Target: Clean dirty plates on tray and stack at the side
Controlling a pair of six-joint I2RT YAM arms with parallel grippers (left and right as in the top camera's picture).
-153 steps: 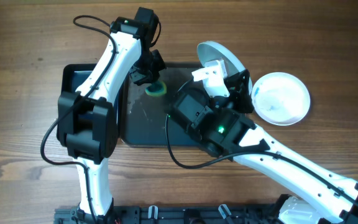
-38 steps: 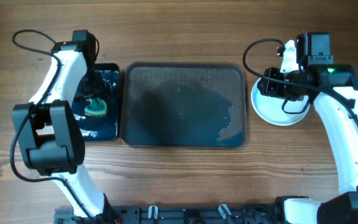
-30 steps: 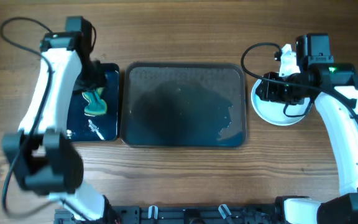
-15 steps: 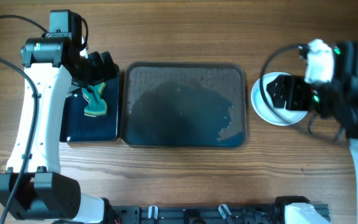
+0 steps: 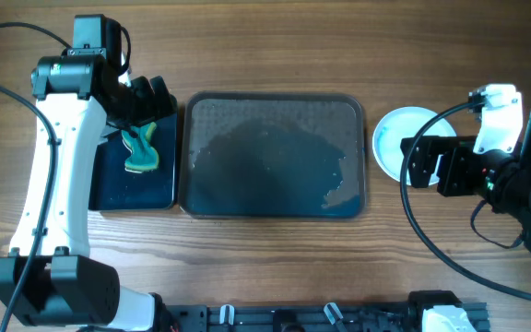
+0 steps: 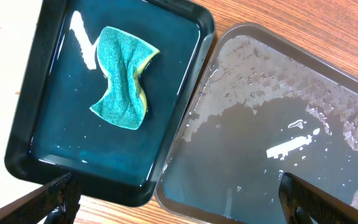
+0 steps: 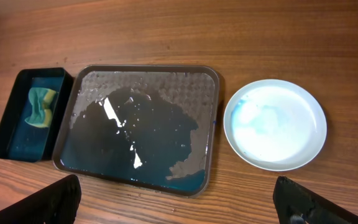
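while both my arms hang above the brown wooden table (image 5: 275, 46), my left claw (image 6: 180, 198) is spread wide. its dark fingertips (image 6: 55, 199) sit in the bottom corners of the left wrist view with nothing between them. it grips nothing and touches nothing. below it lies the small glossy black rectangular tray (image 6: 48, 124), wet inside, with a crumpled teal-and-yellow sponge (image 6: 124, 78) resting in its upper half. just beside that, edge to edge, sits the large dark grey-brown rectangular tray (image 5: 275, 95) with rounded corners and a low rim, carrying only a film of water.

my right claw (image 7: 176, 200) is spread just as wide, a fingertip in each lower corner of the right wrist view, empty and clear of everything. from overhead it hovers at the right edge of the round, shallow, white-to-pale-blue plate (image 7: 275, 124) and hides part of that rim. the plate rests on the wood just right of the big tray, not touching it, with a faint blue tint across its face. i cannot tell whether more plates lie under it.
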